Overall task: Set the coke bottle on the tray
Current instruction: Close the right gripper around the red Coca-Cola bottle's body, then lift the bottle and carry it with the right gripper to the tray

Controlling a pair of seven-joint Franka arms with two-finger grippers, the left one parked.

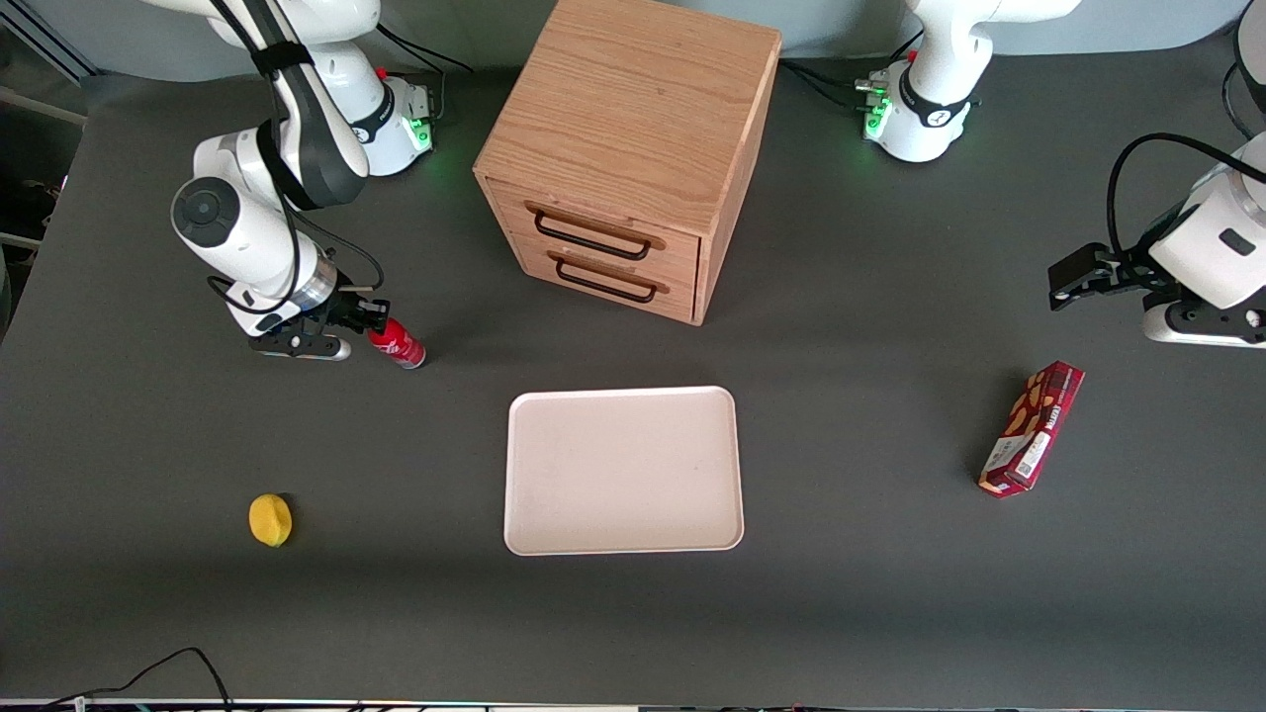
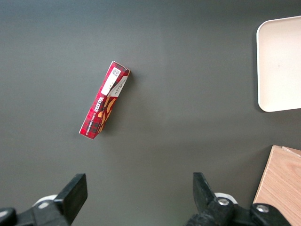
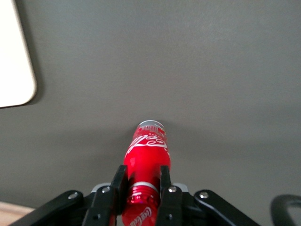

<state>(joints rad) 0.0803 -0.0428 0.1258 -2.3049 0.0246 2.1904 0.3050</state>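
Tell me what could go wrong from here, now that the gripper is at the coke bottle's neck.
1. The gripper is shut on the coke bottle only at its narrow neck; the long body sticks out past the fingers, so it may pivot or slip when lifted.
2. The tray has just a low rim; released tilted, the bottle may roll off.
3. The wooden cabinet stands near the tray; a wide swing might clip it.

Coke bottle (image 1: 397, 347): red, white script lettering, silvery base. Gripper (image 1: 373, 318): black fingers clamping its neck, on a white arm. Tray (image 1: 623, 470): plain cream-white. Table (image 1: 890, 554): dark grey. Cabinet (image 1: 633, 129): light oak grain, black handles. Snack box (image 1: 1032, 428): dark red, orange patterning. Small round object (image 1: 270, 519): yellow.
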